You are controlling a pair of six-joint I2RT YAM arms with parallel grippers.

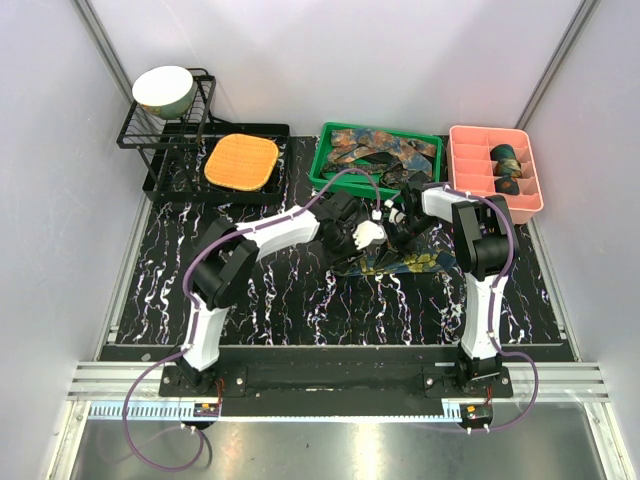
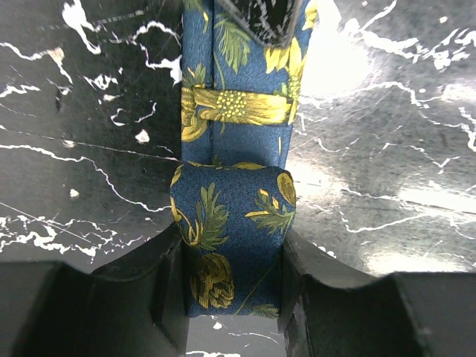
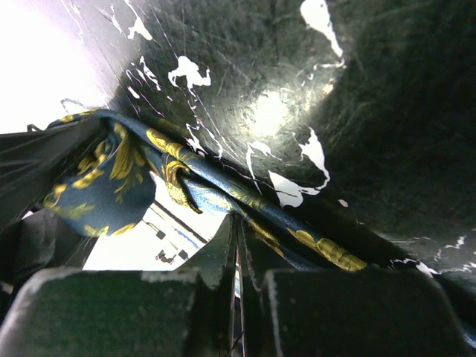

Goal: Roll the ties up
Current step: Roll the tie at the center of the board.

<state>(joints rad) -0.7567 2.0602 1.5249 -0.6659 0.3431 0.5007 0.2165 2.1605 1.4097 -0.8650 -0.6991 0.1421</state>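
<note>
Left hand [image 2: 230, 277] is clasped round the job. Its two dark fingers [image 2: 134, 297] press on either side of a short, plump fold at the end of the navy blue fabric necktie with gold-yellow paisley flowers [image 2: 236, 126], and the cloth fills the gap between them. The rest of the necktie runs away from that fold, flat on the black, white-veined marble-look bench [image 2: 89, 149]. It lies mid-bench, just in front of the green plastic crate [image 1: 380, 127] of loose ties.

Right hand [image 3: 238, 232] sits further along the strip with its fingers drawn nearly together, only a thin slit between them. A twisted length of the necktie crosses right at the tips, but from where I stand I can't say whether any cloth is nipped.

To my eye this is light, limp, slick-looking stuff. It won't hold a shape by itself, so the coil would likely spring loose or slide out sideways once let go. I'd hold it by the flat sides of the roll, squarely across its width as the left hand does, firm but not crushing. The other hand should hold the free strip taut and untwisted. That twist near the right hand looks the likeliest thing to spoil a neat roll.
</note>
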